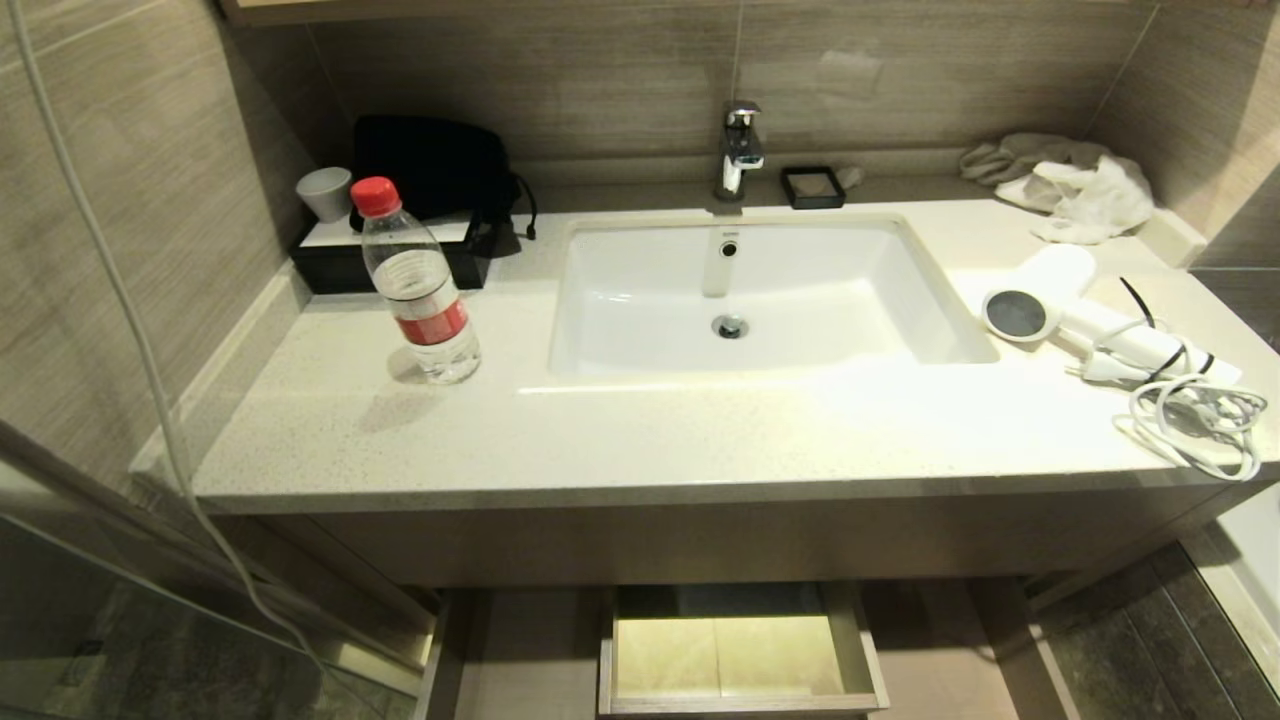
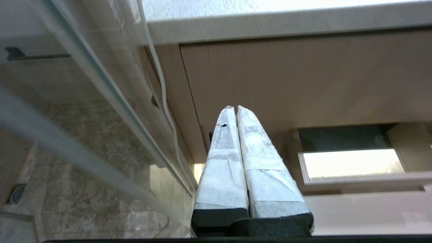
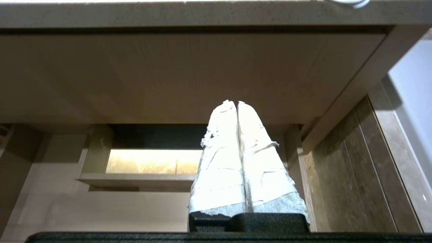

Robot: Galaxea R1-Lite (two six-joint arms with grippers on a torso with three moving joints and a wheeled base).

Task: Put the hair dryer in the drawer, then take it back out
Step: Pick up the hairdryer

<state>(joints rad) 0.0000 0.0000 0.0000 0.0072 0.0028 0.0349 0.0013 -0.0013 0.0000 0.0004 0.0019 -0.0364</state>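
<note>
Drawer (image 1: 742,650): pulled open, nothing inside.
Hair dryer (image 1: 1070,310): on the countertop (image 1: 620,430).
Left gripper (image 2: 235,108): fingers pressed together, holding nothing.
Right gripper (image 3: 235,103): same.

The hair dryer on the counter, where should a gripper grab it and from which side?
Probably the straight handle of the hair dryer, taken from above with the fingers across its width. It lies flat on the countertop right of the sink; the barrel looks wider, and the coiled cord crowds the handle's far end, so grip near the barrel.
</note>
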